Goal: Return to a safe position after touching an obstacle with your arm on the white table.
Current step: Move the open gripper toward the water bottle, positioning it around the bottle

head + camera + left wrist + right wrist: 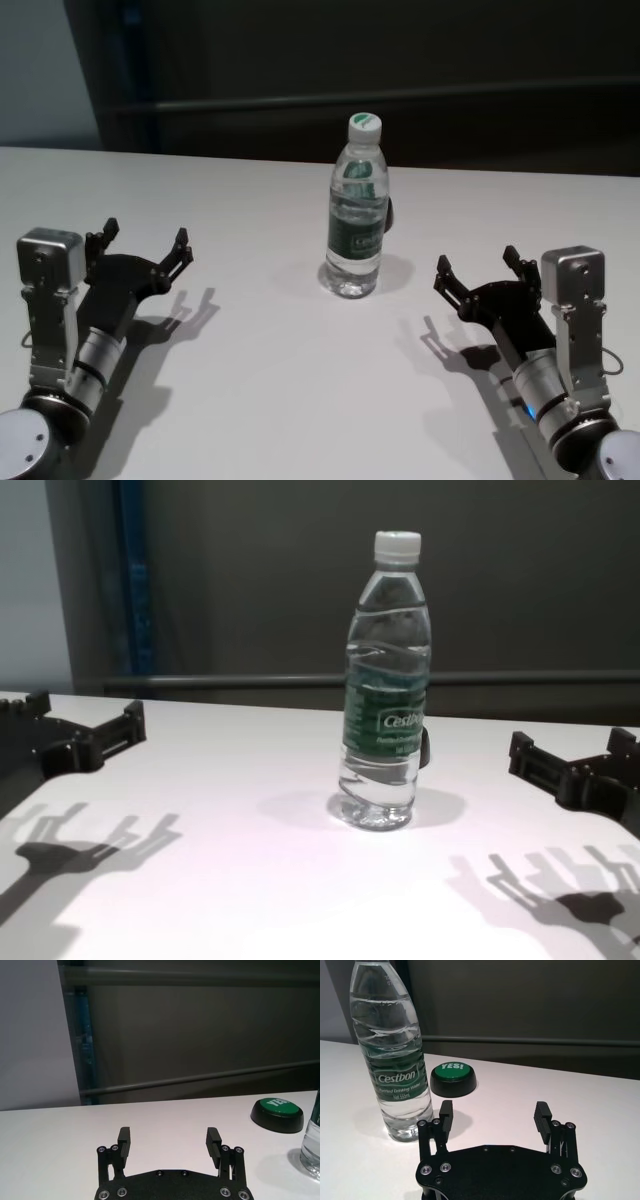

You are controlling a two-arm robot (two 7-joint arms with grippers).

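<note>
Upright, the bottle (pixel 356 208) stands mid-tabletop (pixel 250 380), between the left tool (pixel 139 247) and right tool (pixel 478 273), apart from both. Both tools are spread wide and empty. Any inward arm sweep risks toppling it onto the button (pixel 453 1078) behind.

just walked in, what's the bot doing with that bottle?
Nothing is being handled right now. The water bottle stands upright mid-way across the white table, with a green YES! button just behind it. The left gripper and right gripper hover open and empty on either side, both clear of the bottle. It looks like a parked, safe pose.
</note>
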